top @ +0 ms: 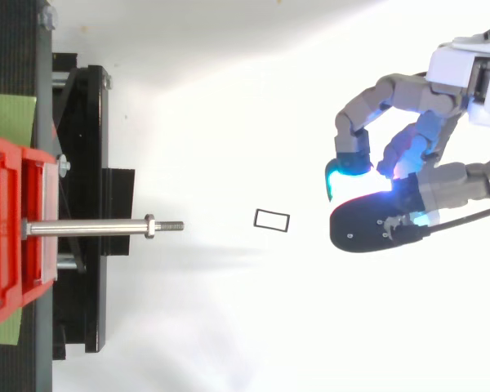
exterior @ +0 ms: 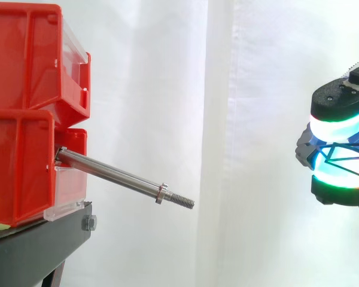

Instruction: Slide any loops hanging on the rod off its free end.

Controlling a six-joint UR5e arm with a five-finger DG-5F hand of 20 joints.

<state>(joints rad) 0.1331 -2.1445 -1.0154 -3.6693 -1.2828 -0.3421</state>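
The rod [exterior: 116, 173] sticks out of the lower of two stacked red bins [exterior: 24, 119] and slopes down a little toward its free end. A nut [exterior: 161, 193] sits on the rod just short of the threaded tip. Nothing hangs on the rod, from the bin wall to the tip.

In the top view a small black rectangular loop [top: 272, 213] lies past the rod's free end, roughly in line with the rod and clear of its tip. It is between the rod and the hand [top: 429, 192] and touches neither. I cannot tell from that view how high or low it sits compared with the rod.

The hand [exterior: 341, 107] is well beyond the rod's free end, on the side away from the bins and at about the height of the rod. In the side view thin dark lines [exterior: 334, 146] cross the hand's glowing front, shaped like a wire outline. I cannot tell whether they are the same loop, and I cannot tell whether the hand grips anything or is closed on nothing.

The bins rest on a black stand [exterior: 36, 239] below the rod's fixed end, and a white curtain [exterior: 257, 72] hangs behind the rod
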